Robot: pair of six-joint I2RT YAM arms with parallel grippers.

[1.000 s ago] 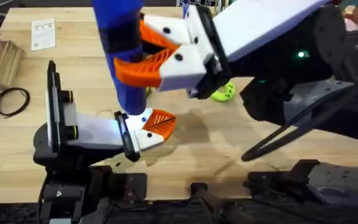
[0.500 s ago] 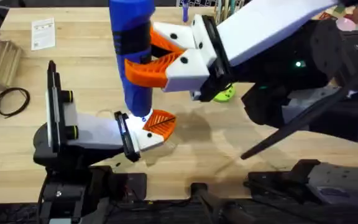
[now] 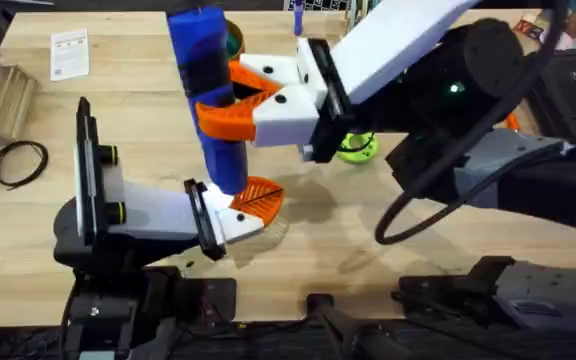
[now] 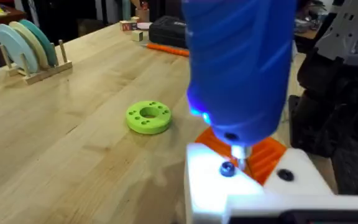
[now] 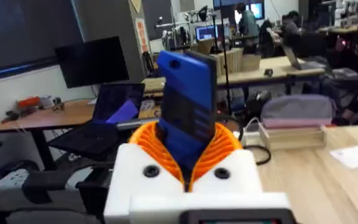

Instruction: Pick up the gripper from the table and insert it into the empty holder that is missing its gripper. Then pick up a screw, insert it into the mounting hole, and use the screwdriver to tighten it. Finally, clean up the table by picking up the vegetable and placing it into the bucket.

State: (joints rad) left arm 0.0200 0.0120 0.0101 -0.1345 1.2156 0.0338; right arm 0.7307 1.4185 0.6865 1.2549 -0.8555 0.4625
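My right gripper (image 3: 216, 103) is shut on the blue screwdriver (image 3: 208, 100), holding it nearly upright between its orange fingers (image 5: 222, 143). The screwdriver (image 4: 241, 68) is lit at its lower end, and its thin bit is just beside a small screw (image 4: 227, 168) in the white holder (image 4: 253, 190). That holder (image 3: 230, 222) belongs to my left gripper (image 3: 243, 203), which is above the table. The small orange gripper tip (image 3: 260, 197) sits in the holder, just beside the bit. The vegetable is hidden. A round rim behind the screwdriver's top may be the bucket (image 3: 234, 42).
A green disc with holes (image 3: 358, 148) lies right of the screwdriver (image 4: 148, 117). A wooden rack with plates (image 4: 27, 43) and a thin orange tool (image 4: 166, 48) sit farther off. A black cable coil (image 3: 18, 162) and a paper card (image 3: 68, 52) lie at the left.
The right arm has swung and the screwdriver's top has shifted slightly right and leaned. Its bit stays by the holder. The left arm has not moved.
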